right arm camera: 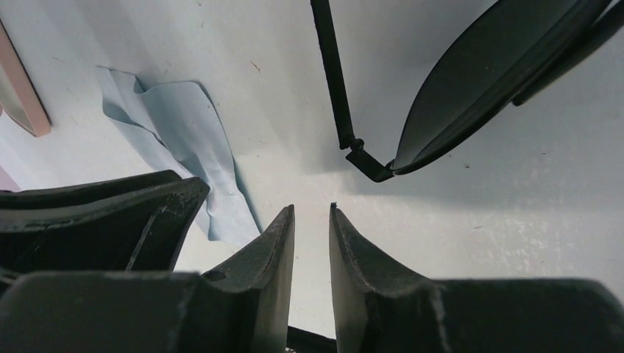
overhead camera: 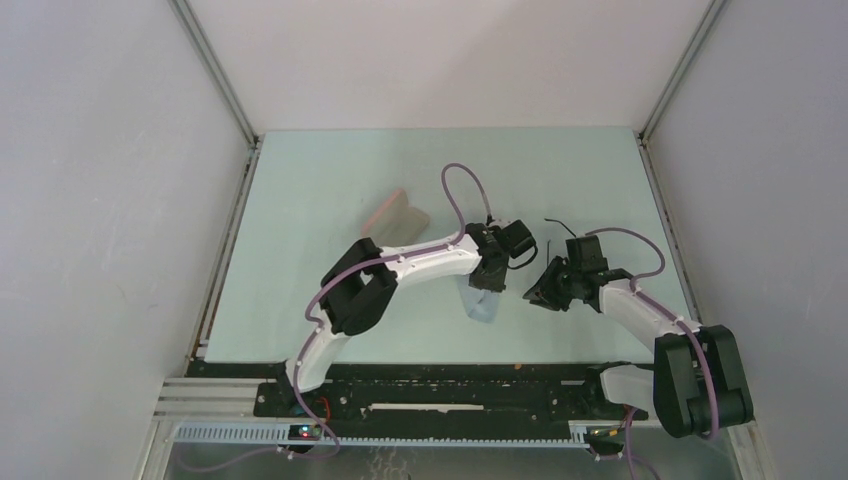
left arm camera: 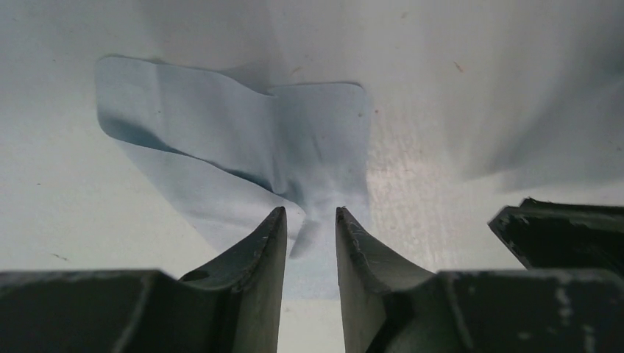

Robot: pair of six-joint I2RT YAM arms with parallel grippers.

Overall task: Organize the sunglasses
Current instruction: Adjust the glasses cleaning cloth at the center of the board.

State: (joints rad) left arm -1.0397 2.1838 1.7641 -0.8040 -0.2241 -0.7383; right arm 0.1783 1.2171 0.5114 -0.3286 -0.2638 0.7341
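Note:
The black sunglasses point(overhead camera: 558, 226) lie on the table just beyond my right gripper point(overhead camera: 537, 292). In the right wrist view a dark lens point(right arm camera: 486, 81) and one thin arm fill the upper right, ahead of the right gripper point(right arm camera: 312, 208), whose jaws stand a little apart with nothing between them. My left gripper point(overhead camera: 487, 287) hovers low over the grey-blue cloth point(overhead camera: 483, 305). In the left wrist view the left gripper point(left arm camera: 310, 213) is slightly open over the near edge of the crumpled cloth point(left arm camera: 235, 140). The salmon-pink case point(overhead camera: 395, 213) lies behind the left arm.
The two grippers are close together near the table's middle; the right one shows at the edge of the left wrist view point(left arm camera: 566, 228). The case's edge point(right arm camera: 22, 95) and the cloth point(right arm camera: 184, 140) show in the right wrist view. White walls enclose the table.

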